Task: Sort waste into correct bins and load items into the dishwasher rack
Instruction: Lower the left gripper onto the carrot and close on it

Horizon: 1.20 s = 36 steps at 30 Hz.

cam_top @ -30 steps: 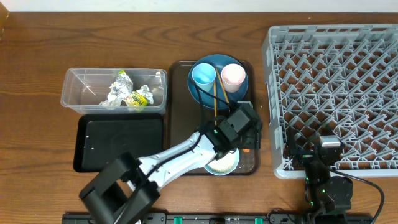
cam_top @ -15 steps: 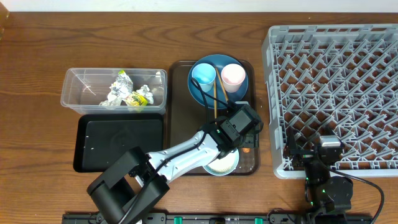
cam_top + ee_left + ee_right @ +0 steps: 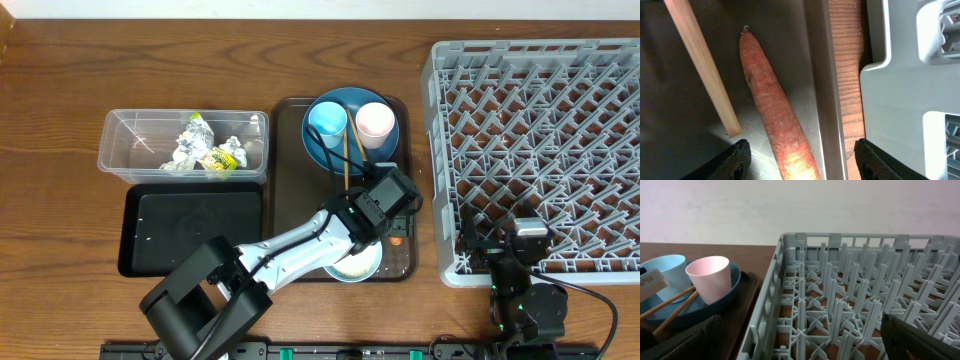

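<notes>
Left gripper (image 3: 802, 157) is hovering spread wide, straddling the carrot (image 3: 775, 107) at its thicker end, with the long axis running away between the fingers. Carrot is lying on the brown tray (image 3: 670, 125) alongside its right wall, chopstick (image 3: 702, 65) just left. Right gripper (image 3: 522, 243) is sitting open by the rack (image 3: 540, 120), well apart.

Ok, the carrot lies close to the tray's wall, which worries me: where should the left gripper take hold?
Probably the thick end of the carrot, from straight above, jaws across its width: it lies flat and tapers to a thin tip. The open left gripper straddles that end; one finger has room beside the chopstick, but the gap to the tray wall looks narrow.
</notes>
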Each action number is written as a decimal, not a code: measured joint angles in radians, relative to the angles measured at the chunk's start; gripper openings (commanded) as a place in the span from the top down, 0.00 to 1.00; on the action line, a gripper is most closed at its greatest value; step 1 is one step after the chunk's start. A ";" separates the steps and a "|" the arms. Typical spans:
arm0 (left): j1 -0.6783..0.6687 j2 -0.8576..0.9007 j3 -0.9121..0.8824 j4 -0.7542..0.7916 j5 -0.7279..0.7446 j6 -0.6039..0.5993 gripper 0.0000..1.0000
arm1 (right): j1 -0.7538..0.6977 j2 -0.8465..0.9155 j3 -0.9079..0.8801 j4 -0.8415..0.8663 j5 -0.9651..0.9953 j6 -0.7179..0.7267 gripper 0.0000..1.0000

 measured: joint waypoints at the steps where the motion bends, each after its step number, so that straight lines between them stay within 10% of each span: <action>1: 0.000 0.000 0.000 -0.001 -0.002 0.000 0.33 | 0.000 0.000 0.000 0.000 0.000 0.000 0.01; 36: -0.066 -0.040 0.032 -0.249 0.155 -0.022 0.36 | 0.000 0.000 0.000 0.000 0.000 0.000 0.01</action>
